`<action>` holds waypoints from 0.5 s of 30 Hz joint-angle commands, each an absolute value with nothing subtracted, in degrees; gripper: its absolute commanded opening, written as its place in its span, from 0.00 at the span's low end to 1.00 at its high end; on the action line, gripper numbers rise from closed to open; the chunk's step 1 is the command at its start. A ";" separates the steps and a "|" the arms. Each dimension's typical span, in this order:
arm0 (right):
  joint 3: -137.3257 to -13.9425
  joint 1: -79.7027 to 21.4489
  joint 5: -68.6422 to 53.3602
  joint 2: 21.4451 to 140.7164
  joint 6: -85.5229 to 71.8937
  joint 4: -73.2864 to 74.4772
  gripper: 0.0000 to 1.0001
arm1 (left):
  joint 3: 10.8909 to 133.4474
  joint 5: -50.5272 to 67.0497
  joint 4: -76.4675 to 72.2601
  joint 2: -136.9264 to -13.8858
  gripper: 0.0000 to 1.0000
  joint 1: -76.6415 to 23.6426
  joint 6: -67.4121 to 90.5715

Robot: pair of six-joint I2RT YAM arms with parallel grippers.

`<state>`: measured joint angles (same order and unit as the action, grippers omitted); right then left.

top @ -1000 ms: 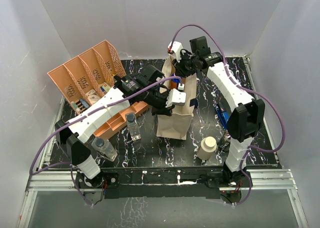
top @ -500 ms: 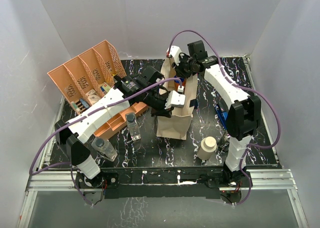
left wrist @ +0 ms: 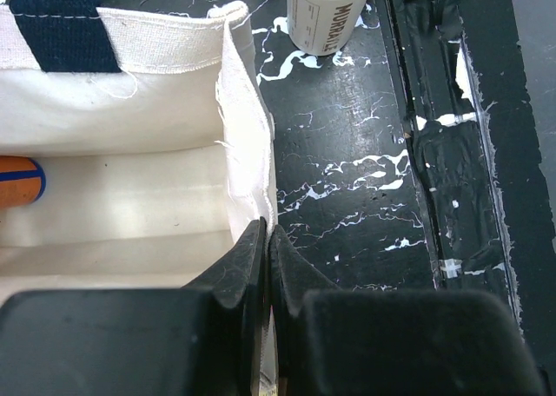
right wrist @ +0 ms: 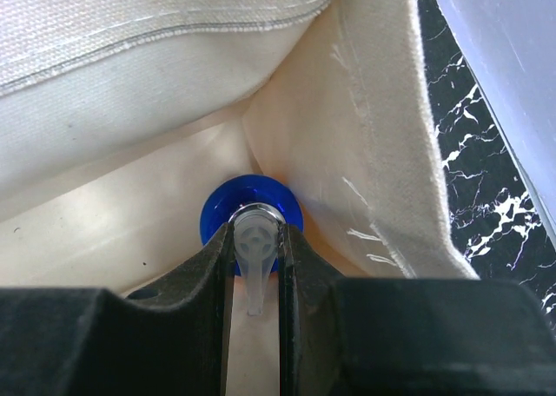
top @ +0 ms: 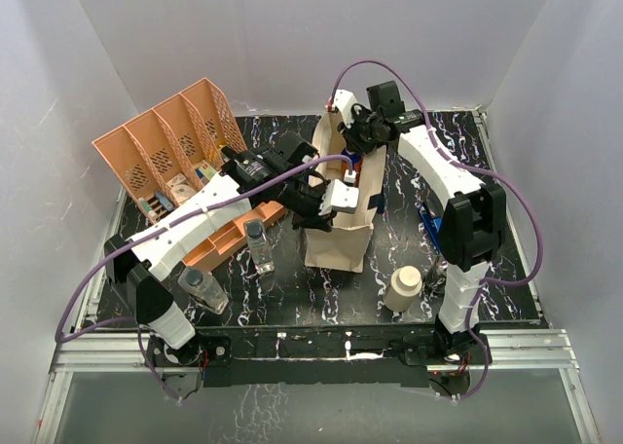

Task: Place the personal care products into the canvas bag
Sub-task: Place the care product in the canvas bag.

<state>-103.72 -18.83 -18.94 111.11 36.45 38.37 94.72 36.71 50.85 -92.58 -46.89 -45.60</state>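
- A clear bottle (top: pixel 204 288) with a dark cap stands at the near left of the worktop (top: pixel 292 313). A second clear bottle (top: pixel 259 249) stands just beside the orange tray (top: pixel 161 147).
- The left tool (left wrist: pixel 268 240) is pinched tight on the rim fabric of the canvas bag (top: pixel 343 240), which stands upright mid-worktop.
- The right tool (right wrist: pixel 255 240) sits in the bag's mouth, clamped on the nozzle of a pump bottle (right wrist: pixel 252 192) with a blue collar, inside the bag.
- The cream cylinder (top: pixel 402 288) stands outside, near the bag's front right corner.
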 commanded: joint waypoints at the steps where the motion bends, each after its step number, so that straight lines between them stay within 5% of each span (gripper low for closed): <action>1: -104.24 -17.78 -16.07 111.77 35.24 31.47 0.21 | 93.16 37.85 52.16 -89.99 0.00 -47.15 -46.14; 15: -107.10 -17.58 -18.12 112.06 32.31 35.32 0.42 | 92.76 36.78 50.33 -90.81 0.02 -47.19 -44.54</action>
